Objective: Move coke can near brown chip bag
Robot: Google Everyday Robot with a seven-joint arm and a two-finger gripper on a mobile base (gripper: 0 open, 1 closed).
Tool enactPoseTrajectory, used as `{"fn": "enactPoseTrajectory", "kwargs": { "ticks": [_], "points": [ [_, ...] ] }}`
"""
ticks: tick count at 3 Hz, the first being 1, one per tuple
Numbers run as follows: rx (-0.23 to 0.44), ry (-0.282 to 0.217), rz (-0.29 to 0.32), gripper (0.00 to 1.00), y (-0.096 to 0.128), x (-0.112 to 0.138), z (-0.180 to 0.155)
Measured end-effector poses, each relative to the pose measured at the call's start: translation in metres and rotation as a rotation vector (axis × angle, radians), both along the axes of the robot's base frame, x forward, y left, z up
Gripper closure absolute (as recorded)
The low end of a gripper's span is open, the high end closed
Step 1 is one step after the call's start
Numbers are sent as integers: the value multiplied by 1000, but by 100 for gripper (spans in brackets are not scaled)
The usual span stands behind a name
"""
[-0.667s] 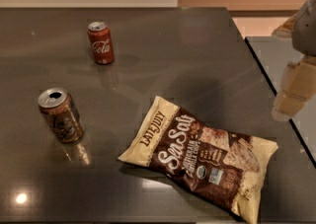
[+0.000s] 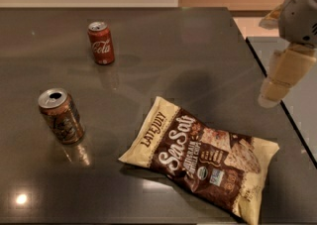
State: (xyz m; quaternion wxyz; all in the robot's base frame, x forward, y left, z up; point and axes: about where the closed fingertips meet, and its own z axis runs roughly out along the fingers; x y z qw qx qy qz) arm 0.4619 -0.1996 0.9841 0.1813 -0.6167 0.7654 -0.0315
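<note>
Coke can well left of end effector beside table's right edge

Grey wrist; cream gripper at right edge

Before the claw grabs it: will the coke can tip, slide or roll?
The coke can stands upright and narrow, so a high push would likely tip it, then it may roll. The glossy table suggests a low push slides it. Weight cannot be judged. The claw hangs by the table's right edge, far from it.
</note>
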Motion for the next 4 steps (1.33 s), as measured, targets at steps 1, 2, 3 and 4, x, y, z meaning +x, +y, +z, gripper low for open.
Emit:
{"fn": "enactPoseTrajectory", "kwargs": {
  "ticks": [1,2,3,4],
  "points": [
    [50,-42,78,0,37,42,11],
    [107,-86,152,0,83,87,21],
    [154,-118,196,0,128,132,22],
    [186,-127,196,0,166,171,10]
  ]
}}
